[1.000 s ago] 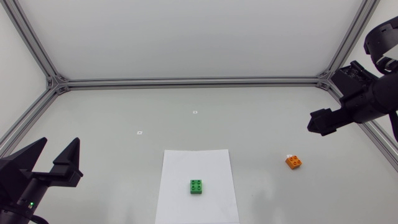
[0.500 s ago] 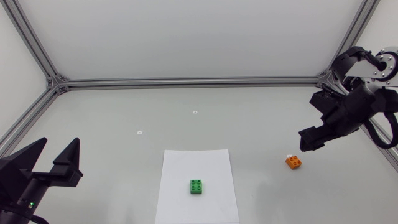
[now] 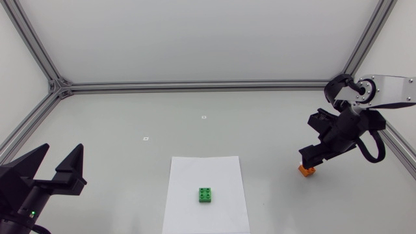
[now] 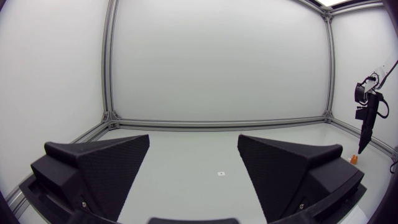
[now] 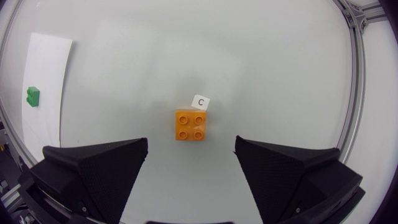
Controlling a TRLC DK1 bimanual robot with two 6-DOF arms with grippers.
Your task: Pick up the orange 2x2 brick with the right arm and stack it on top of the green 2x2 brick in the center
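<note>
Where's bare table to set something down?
Bare: the wide stretch from white sheet to back rail, holding only two small tags; the gap between sheet and left tool; the gap between sheet and orange brick. Crowded: around the orange brick, right tool over it.

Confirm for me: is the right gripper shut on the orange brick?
No, the fingers of the right gripper stand wide apart and the orange brick lies untouched on the table ahead of them.

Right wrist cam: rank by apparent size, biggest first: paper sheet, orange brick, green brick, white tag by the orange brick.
1. paper sheet
2. orange brick
3. white tag and green brick: about alike, not ranked. The green brick lies farther from the camera, which likely shrinks it.
</note>
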